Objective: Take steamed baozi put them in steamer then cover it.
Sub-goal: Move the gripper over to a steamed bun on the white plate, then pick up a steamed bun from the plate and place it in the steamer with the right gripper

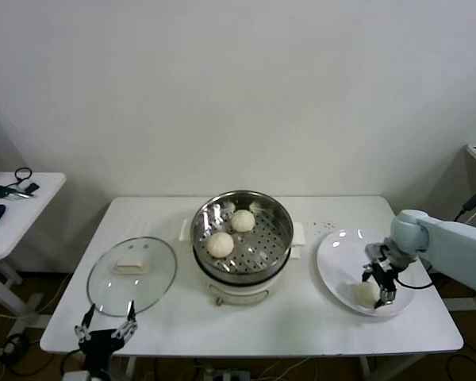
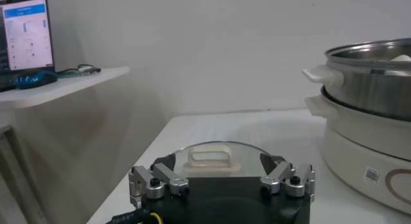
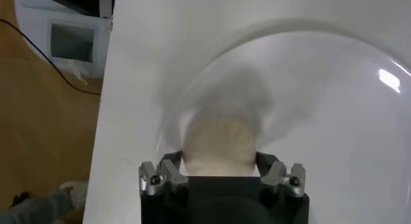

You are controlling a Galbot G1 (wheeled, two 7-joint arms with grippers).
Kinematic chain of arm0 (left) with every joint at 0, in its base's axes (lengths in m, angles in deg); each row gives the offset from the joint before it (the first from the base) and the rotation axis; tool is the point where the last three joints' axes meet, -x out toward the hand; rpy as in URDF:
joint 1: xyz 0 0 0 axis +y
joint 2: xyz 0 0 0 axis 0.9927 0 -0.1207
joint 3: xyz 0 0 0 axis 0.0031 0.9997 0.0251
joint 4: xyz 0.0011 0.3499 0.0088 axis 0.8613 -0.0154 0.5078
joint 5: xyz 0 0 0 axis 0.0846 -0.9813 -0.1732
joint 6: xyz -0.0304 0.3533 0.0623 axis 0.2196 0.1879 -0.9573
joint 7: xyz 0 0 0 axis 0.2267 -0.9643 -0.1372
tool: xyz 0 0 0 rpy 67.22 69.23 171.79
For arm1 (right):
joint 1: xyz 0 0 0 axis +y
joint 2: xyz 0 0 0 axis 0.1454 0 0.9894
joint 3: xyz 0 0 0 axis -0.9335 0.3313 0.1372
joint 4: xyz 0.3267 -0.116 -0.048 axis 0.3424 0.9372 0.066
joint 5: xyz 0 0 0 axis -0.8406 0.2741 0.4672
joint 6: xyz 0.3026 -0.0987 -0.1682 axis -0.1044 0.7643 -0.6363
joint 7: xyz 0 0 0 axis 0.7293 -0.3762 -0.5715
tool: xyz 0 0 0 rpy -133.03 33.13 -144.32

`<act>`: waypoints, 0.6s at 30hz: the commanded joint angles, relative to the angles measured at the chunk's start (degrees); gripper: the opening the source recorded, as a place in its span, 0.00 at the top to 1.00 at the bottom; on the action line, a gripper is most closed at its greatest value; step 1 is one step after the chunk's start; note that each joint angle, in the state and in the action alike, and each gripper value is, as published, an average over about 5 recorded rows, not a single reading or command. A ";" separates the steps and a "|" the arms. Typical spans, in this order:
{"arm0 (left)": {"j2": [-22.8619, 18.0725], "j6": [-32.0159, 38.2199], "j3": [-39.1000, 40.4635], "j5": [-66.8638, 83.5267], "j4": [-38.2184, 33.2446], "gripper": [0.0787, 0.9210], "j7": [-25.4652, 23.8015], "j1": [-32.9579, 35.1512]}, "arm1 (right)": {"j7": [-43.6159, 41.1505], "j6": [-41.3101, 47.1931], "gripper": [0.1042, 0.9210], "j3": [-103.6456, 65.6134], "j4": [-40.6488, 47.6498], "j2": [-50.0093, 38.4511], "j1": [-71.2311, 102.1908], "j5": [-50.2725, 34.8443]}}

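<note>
Stainless-steel round steamer (image 1: 242, 236) holds two cream-white buns (image 1: 220, 244); your right gripper (image 1: 378, 290) is closing around a third on the white plate (image 1: 337, 258); left gripper (image 1: 105, 329) idles wide beside the glass lid (image 1: 132, 275)

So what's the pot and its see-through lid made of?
The steamer looks like shiny stainless steel: its walls mirror the buns, and it sits on a base that looks like white plastic. The cover seems to be clear glass, since the table shows through, with a metal-looking rim and a pale, probably plastic, handle.
</note>
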 commanded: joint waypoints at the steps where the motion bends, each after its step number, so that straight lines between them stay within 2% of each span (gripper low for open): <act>1: 0.04 0.08 0.03 -0.04 0.00 0.12 0.02 0.11 | -0.15 -0.27 0.26 0.31 0.40 0.22 -0.44 0.29; 10: 0.11 -0.07 -0.06 0.15 -0.19 0.12 0.01 0.45 | -0.60 -3.44 0.30 1.04 -0.36 0.23 -3.67 0.45; 18: 0.26 -0.20 0.07 0.03 -0.39 0.12 0.01 0.32 | -3.11 -15.92 0.30 7.07 -2.76 3.54 -19.25 2.43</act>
